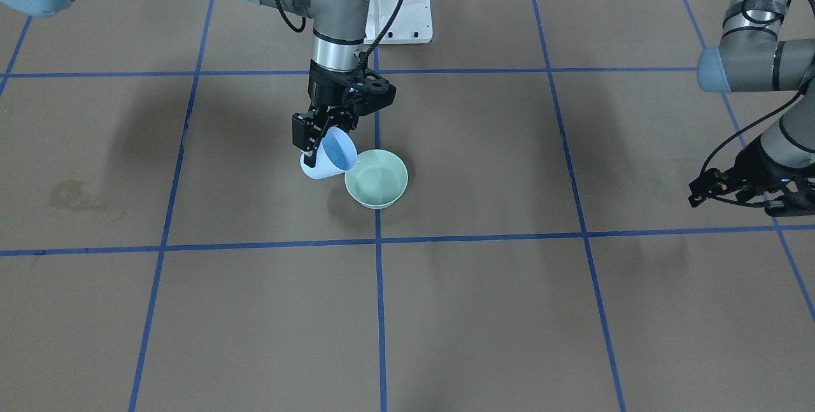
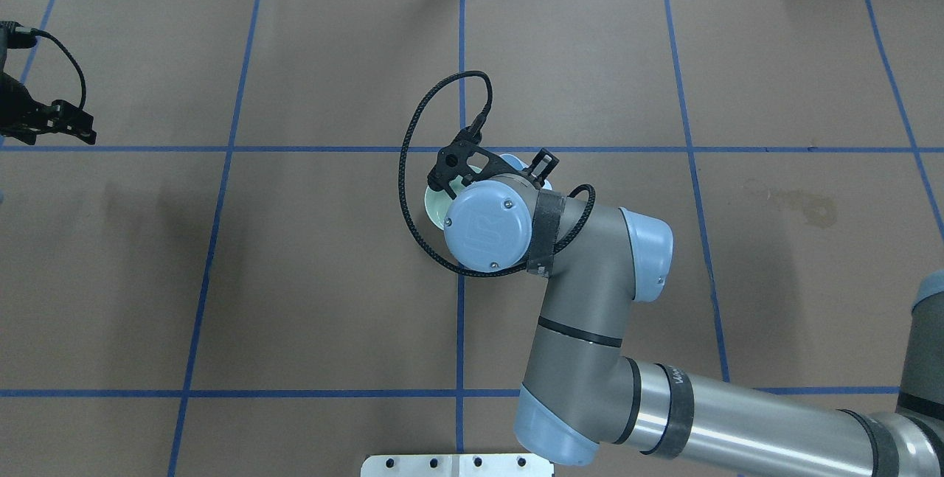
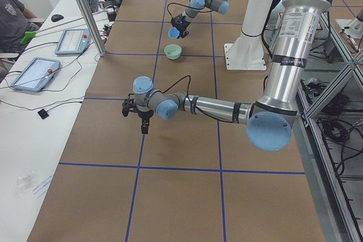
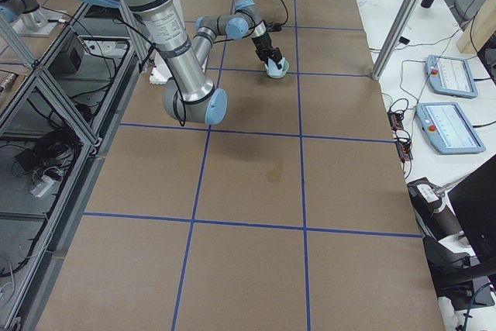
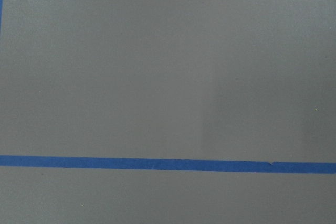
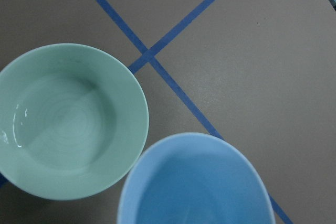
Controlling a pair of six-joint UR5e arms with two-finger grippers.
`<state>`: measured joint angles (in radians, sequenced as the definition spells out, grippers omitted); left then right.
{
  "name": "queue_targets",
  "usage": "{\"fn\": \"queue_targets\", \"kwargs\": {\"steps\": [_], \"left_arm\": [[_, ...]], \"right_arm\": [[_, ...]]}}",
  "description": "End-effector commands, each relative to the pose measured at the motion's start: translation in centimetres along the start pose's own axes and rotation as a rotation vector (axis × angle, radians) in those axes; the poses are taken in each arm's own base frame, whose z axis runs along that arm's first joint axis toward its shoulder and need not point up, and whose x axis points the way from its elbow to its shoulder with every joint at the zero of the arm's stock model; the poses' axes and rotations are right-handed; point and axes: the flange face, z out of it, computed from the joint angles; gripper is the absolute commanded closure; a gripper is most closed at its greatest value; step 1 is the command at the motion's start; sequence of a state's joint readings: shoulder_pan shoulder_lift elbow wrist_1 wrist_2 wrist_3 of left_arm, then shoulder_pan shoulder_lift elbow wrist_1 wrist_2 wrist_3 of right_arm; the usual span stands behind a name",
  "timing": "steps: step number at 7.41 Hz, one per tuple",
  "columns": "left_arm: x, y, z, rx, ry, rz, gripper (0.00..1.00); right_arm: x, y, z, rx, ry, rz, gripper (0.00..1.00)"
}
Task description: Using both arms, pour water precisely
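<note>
**Right wrist view.** Nearest the lens is the light blue cup (image 6: 197,182), its mouth open toward the camera. Just beside its lip sits the pale green bowl (image 6: 68,121). The water (image 6: 16,114) shows only as white glints low on the bowl's wall. Whether any lies in the cup cannot be told.

**Front-facing view.** At mid-bench (image 1: 509,310), the right gripper (image 1: 316,144) holds the cup around its body. The cup's long axis is tipped, with the mouth leaning toward the bowl and the base away from it. Whether lip and rim touch cannot be told. The left gripper (image 1: 697,197) hangs bare near the view's right edge. It is spread open.

**Overhead view.** The right arm (image 2: 582,293) hides all but a sliver of the bowl.

**Left wrist view.** Only bench and blue tape (image 5: 157,163) show.

**Handling, as judged.** Water is light, shapeless and quick to slop, so it can be held only through the cup. The cup looks stiff, smooth and light, and is best gripped around its body, away from the pouring lip.
</note>
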<state>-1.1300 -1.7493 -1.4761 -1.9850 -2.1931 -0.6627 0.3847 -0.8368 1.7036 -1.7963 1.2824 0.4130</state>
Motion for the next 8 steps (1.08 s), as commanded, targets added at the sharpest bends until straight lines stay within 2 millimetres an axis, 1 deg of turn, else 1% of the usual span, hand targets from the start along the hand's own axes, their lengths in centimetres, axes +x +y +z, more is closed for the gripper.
{"fn": "queue_targets", "kwargs": {"steps": [1, 2, 3, 4, 5, 6, 7, 8], "left_arm": [[-0.2, 0.1, 0.2, -0.004, -0.002, -0.002, 0.00], [-0.1, 0.0, 0.2, -0.003, -0.001, -0.001, 0.00], [0.0, 0.1, 0.1, -0.003, 0.001, -0.001, 0.00], [0.1, 0.0, 0.1, -0.002, 0.002, -0.001, 0.00], [-0.1, 0.0, 0.1, -0.002, 0.001, -0.002, 0.00], [-0.1, 0.0, 0.0, -0.001, 0.004, -0.001, 0.00], [-0.2, 0.0, 0.2, -0.002, 0.000, -0.003, 0.00], [-0.3, 0.1, 0.2, -0.002, 0.000, -0.003, 0.00]], "right_arm": [[-1.3, -0.5, 0.8, -0.047, 0.054, -0.132, 0.86], [-2.5, -1.2, 0.7, -0.072, 0.086, -0.173, 0.87], [-2.9, -1.8, 1.2, -0.093, 0.110, -0.190, 0.89], [-2.9, -1.8, 1.1, -0.119, 0.123, -0.217, 0.92], [-3.5, -1.7, 0.7, -0.150, 0.169, -0.254, 0.95], [-4.1, -2.4, 0.3, -0.177, 0.194, -0.280, 0.95], [-5.1, -3.1, 0.4, -0.201, 0.223, -0.307, 0.95], [-5.7, -3.4, 1.0, -0.212, 0.246, -0.322, 0.95]]}}
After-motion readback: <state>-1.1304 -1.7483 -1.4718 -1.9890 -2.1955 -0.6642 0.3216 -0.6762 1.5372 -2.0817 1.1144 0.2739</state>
